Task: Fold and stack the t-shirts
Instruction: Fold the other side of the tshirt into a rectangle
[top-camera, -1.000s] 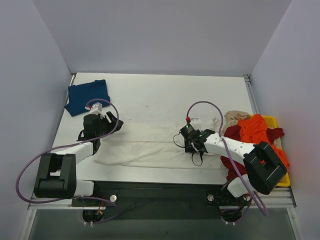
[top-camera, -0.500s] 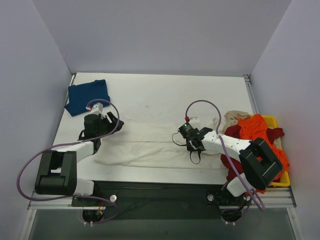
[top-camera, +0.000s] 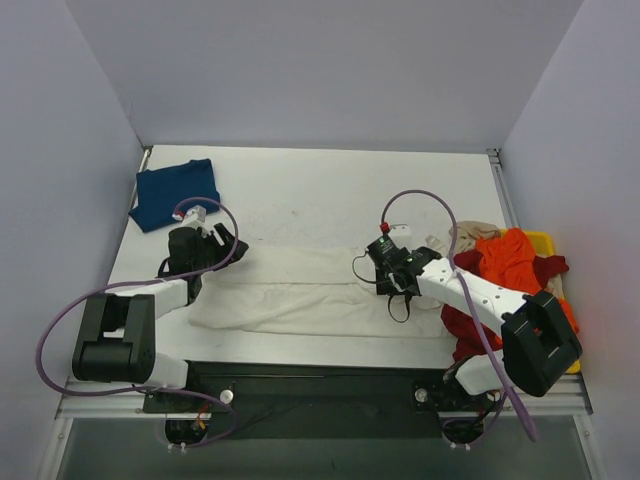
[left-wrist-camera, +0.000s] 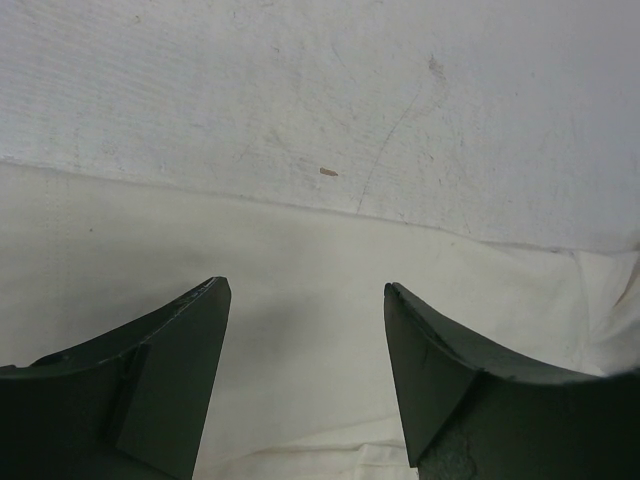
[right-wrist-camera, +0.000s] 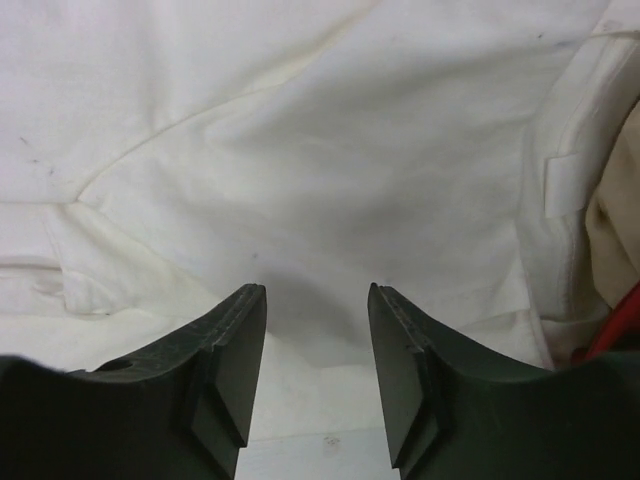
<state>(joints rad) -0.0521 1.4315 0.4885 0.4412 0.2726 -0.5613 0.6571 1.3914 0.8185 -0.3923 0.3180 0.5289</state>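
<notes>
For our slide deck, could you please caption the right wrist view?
Right fingers open above the spread cream t-shirt, nothing between them; beige cloth at the right edge.

A plain cream t-shirt (top-camera: 300, 295) is spread on a white table (top-camera: 330, 185), on which faint grey scratches and one small reddish speck are seen. A second t-shirt (top-camera: 175, 195) is plain dark blue. A bright orange t-shirt (top-camera: 508, 258), a dark red t-shirt (top-camera: 462, 322) and a beige t-shirt (top-camera: 470, 234) are heaped at a yellow bin (top-camera: 545, 240). The left arm (top-camera: 150, 297) and the right arm (top-camera: 475, 292) are coloured white with black joints, and purple cables (top-camera: 417, 192) are looped from them. Dark, greenish-black fingers are seen on the left gripper (left-wrist-camera: 305, 283) and the right gripper (right-wrist-camera: 315, 286). The walls (top-camera: 320, 70) are seen in pale lilac-grey.
</notes>
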